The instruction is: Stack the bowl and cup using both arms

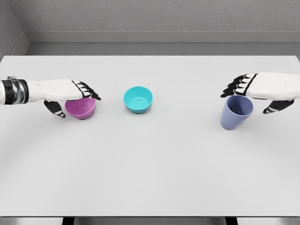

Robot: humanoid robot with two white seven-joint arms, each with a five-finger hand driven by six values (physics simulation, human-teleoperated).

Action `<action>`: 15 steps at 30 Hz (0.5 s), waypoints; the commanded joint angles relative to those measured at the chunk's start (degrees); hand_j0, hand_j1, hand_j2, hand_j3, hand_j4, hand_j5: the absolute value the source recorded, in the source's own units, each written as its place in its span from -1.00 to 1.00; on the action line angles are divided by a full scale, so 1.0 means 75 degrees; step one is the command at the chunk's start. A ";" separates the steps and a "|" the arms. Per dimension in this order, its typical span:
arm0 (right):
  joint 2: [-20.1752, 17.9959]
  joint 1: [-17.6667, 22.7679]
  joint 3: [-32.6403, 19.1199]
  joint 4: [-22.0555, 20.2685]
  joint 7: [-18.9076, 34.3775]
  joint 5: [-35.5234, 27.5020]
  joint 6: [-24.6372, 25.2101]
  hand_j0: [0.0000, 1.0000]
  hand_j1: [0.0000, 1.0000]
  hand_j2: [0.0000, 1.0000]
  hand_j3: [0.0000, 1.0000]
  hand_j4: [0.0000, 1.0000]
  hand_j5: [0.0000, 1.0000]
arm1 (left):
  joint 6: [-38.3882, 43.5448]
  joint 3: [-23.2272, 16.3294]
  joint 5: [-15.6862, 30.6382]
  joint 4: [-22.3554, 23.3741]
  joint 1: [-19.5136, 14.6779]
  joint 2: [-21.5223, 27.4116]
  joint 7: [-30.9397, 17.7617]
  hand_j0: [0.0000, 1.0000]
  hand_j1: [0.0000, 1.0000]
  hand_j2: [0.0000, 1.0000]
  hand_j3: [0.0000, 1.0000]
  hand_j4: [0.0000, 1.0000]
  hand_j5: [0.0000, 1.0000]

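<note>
Desk [150, 178]: white.
Teal bowl [138, 99]: centre, alone.
Left hand [70, 96]: nine o'clock, open above pink bowl [80, 108].
Right hand [255, 93]: three o'clock, open above purple cup [236, 113].

A bare test bench in a simulated lab: my view takes in a plain white table [150, 178] pushed toward a grey textured wall [154, 14], with a grey floor strip [154, 48] between. Only three plastic vessels sit on it, the flat lighting and featureless surfaces marking a rendered workspace.
</note>
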 commanded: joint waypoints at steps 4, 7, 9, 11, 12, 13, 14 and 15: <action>0.0134 -0.0012 0.0086 0.0037 -0.0003 0.0013 0.0020 1.00 1.00 1.00 1.00 1.00 1.00 | 0.0019 -0.0010 -0.0020 0.0133 0.0000 -0.0128 0.0003 1.00 1.00 1.00 1.00 1.00 1.00; 0.0287 -0.0070 0.0086 0.0107 -0.0003 0.0013 0.0020 1.00 1.00 1.00 1.00 1.00 1.00 | 0.0019 -0.0010 -0.0079 0.0191 -0.0023 -0.0186 0.0003 1.00 1.00 1.00 1.00 1.00 1.00; 0.0345 -0.0129 0.0086 0.0354 -0.0003 0.0013 0.0020 1.00 1.00 1.00 1.00 1.00 1.00 | 0.0019 -0.0022 -0.0091 0.0203 -0.0023 -0.0186 0.0003 1.00 1.00 1.00 1.00 1.00 1.00; 0.0369 -0.0129 0.0086 0.0401 -0.0003 0.0013 0.0020 1.00 1.00 1.00 1.00 1.00 1.00 | 0.0019 -0.0022 -0.0126 0.0285 -0.0035 -0.0198 0.0003 1.00 1.00 1.00 1.00 1.00 1.00; 0.0380 -0.0129 0.0098 0.0401 -0.0003 0.0013 0.0020 1.00 1.00 1.00 1.00 1.00 1.00 | 0.0019 -0.0069 -0.0126 0.0308 -0.0035 -0.0198 0.0003 1.00 1.00 1.00 1.00 1.00 1.00; 0.0380 -0.0129 0.0121 0.0412 -0.0003 0.0013 0.0020 1.00 1.00 1.00 1.00 1.00 1.00 | 0.0019 -0.0081 -0.0126 0.0343 -0.0035 -0.0198 0.0003 1.00 1.00 1.00 1.00 1.00 1.00; 0.0380 -0.0129 0.0168 0.0412 -0.0003 0.0013 0.0020 1.00 1.00 1.00 1.00 1.00 1.00 | 0.0019 -0.0081 -0.0126 0.0437 -0.0035 -0.0198 0.0003 1.00 1.00 1.00 1.00 1.00 1.00; 0.0380 -0.0129 0.0168 0.0412 -0.0003 0.0013 0.0020 1.00 1.00 1.00 1.00 1.00 1.00 | 0.0019 -0.0081 -0.0126 0.0496 -0.0047 -0.0198 0.0003 1.00 1.00 1.00 1.00 1.00 1.00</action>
